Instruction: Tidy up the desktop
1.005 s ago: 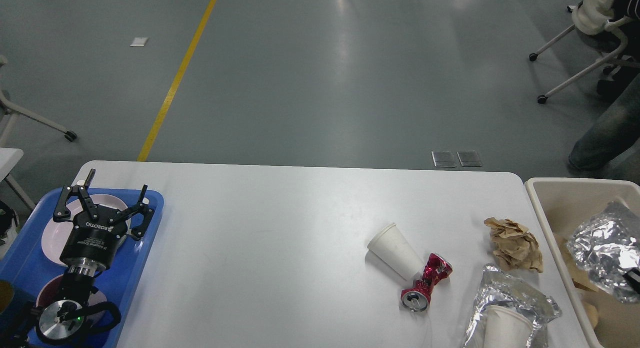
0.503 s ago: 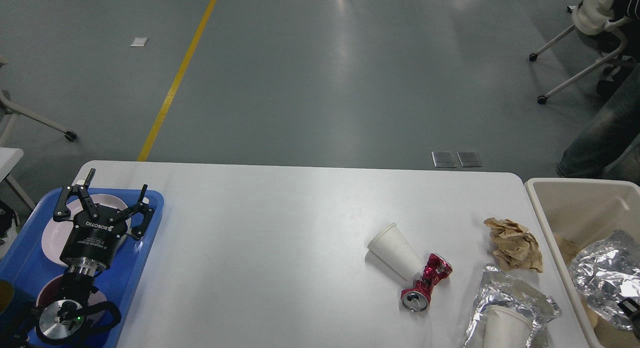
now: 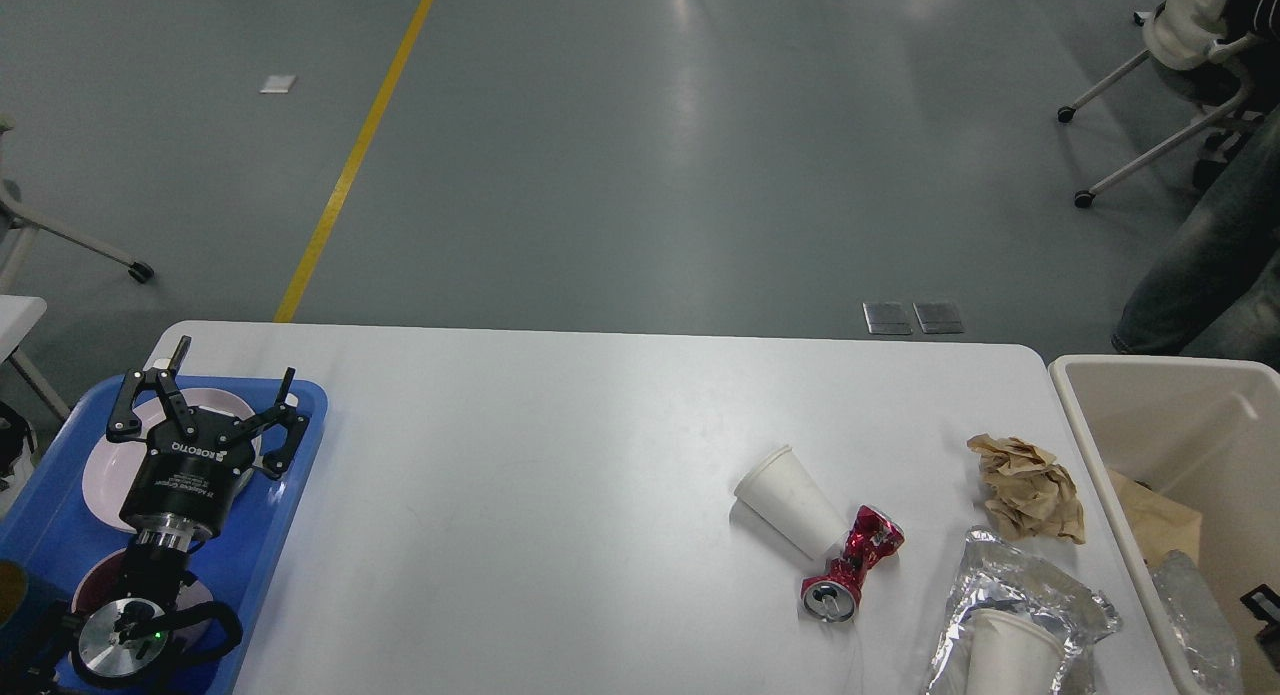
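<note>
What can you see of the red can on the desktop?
The red can is a shiny metallic drink can, crushed at the waist so both ends flare. It lies on its side on the white desktop, silver top with pull tab facing the near edge. Its far end touches or nearly touches the tipped-over white paper cup. No gripper is near it.

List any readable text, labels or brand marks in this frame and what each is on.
"ROBOTIQ": white lettering on the black body of the left gripper, over the blue tray.
A smaller white line under it on the same body: too small to read.
Crushed red can on the desktop: print too blurred to read.
White paper cups, foil and brown paper: no text visible.
</note>
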Controlling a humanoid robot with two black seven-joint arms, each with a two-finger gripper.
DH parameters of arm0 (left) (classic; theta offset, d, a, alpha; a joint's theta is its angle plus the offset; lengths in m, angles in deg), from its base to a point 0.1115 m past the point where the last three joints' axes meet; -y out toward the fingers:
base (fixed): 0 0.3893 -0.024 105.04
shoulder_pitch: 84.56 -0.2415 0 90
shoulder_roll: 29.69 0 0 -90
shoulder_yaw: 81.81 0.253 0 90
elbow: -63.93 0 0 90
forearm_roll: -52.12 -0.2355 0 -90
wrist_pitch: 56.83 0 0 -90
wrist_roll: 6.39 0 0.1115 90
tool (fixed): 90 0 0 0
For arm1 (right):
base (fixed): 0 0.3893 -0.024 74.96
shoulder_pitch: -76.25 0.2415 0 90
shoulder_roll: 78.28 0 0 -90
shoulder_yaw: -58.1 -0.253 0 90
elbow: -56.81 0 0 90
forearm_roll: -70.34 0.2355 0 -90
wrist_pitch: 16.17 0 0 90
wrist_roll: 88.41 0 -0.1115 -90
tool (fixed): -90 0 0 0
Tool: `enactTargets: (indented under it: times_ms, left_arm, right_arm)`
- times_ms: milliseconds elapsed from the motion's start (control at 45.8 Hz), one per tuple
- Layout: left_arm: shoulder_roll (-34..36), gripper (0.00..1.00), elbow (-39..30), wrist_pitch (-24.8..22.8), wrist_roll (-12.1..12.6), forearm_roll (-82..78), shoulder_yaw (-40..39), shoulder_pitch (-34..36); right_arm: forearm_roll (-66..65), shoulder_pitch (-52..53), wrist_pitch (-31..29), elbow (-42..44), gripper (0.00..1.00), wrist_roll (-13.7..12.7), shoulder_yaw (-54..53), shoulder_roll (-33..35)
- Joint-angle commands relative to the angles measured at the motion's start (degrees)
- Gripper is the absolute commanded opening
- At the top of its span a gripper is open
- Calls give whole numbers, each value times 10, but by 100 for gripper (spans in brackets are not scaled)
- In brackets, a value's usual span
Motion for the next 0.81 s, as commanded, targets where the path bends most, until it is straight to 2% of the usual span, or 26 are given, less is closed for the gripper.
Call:
enactTargets:
  times_ms: [0,131,284,415,524,721,787]
  left_arm:
    - [0,97,0,-1,0,0,0,0]
    - [-1,97,0,0,0,0,0,0]
    - [0,97,0,0,0,0,0,0]
    - [-1,97,0,-1,0,0,0,0]
    - [-1,97,-1,-1,0,0,0,0]
    - [-1,97,0,-1,0,0,0,-1]
    - [0,97,0,-1,0,0,0,-1]
  right_arm:
    - [-7,43,-4,-22,100,-2,2,19]
    - [-37,118,-7,-124,100,-4,12,69]
    - [-139,276,-34,-265,100,-8,75,125]
    - [-159,460,-123,-395,100,-14,191,144]
    - [-158,619,-212,-486,100,-14,298,129]
    - [-154,845,-400,-603,100,-14,345,55]
    - [-153,907,-441,-643,100,-14,349,35]
